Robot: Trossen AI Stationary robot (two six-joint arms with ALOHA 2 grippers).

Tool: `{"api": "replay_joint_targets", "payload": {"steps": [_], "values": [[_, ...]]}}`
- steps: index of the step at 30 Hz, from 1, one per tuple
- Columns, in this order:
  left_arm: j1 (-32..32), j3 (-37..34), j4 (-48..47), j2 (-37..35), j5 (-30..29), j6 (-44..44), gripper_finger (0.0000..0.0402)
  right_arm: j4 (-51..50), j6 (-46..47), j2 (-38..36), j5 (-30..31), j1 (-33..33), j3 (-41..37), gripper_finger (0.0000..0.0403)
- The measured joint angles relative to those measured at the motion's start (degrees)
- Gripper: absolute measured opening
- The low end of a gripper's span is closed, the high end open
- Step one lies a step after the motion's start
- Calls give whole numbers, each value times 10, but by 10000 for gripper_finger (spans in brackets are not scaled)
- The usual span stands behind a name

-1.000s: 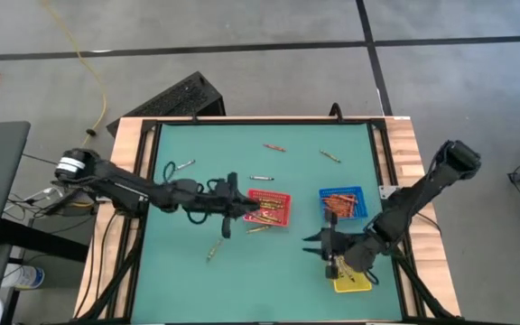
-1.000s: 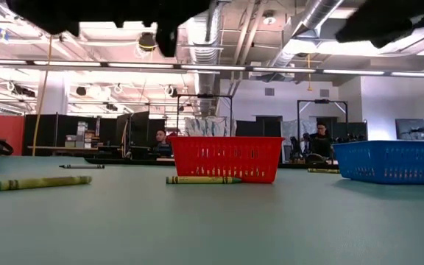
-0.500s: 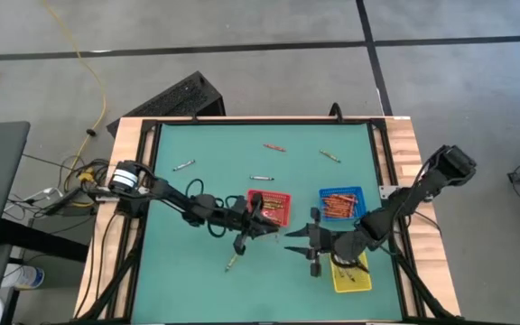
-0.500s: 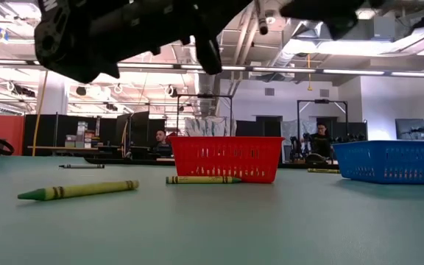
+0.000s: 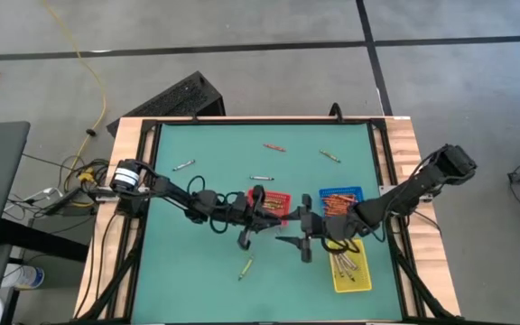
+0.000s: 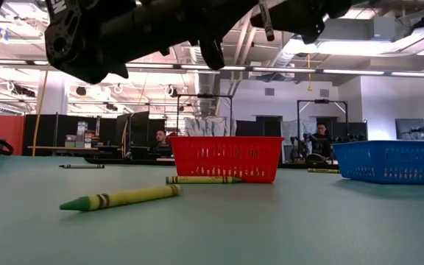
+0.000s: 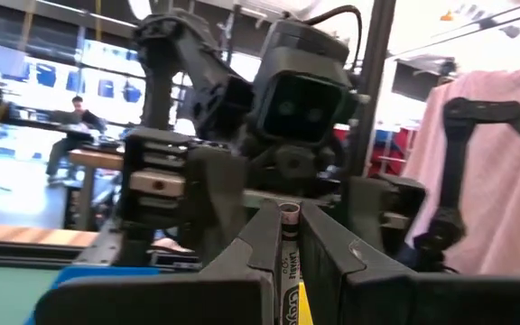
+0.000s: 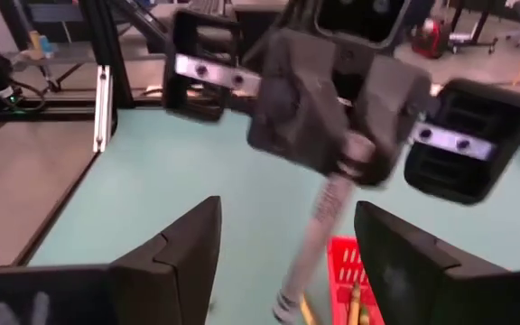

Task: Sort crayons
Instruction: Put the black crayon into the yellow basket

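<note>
Your left hand [image 5: 262,217] is clenched on a grey crayon [image 8: 319,230] above the red tray [image 5: 275,200]. Your right hand [image 5: 292,236] faces it, released wide, mid-tabletop [image 5: 206,185].

Grey floor [image 5: 242,54] crossed by dark seams surrounds the wood-edged table [image 5: 403,144]; a yellow cable [image 5: 84,63] trails at 10 o'clock; exposed ducts [image 6: 311,18] and strip lights [image 6: 197,68] hang overhead; seated people [image 6: 319,140] beyond.

Crayons: one yellow-green [image 6: 121,198] flat on surface, another [image 6: 203,179] before red tray; strays [image 5: 273,146] far side; one upright in left pincer [image 7: 288,262], clamped.
</note>
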Motion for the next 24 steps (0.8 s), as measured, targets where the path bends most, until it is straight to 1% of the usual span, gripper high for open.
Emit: {"api": "replay_joint_targets", "payload": {"steps": [4,7,10,18,19,21,24], "values": [[4,0,0,0,-3,5,11,5,-7,0,-2,-5,0,226],[5,0,0,0,-3,11,11,4,-7,0,-2,-9,0,197],[5,0,1,0,-4,16,11,3,-9,0,-1,-16,0,154],[5,0,-1,0,7,32,14,-24,-11,-2,-1,-20,0,19],[5,0,-2,0,6,32,18,-27,-11,-2,-1,-19,0,12],[5,0,-18,0,8,35,31,-40,-11,-3,1,-15,0,12],[4,1,-50,-1,6,31,66,-83,-3,-17,0,-6,0,15]]}}
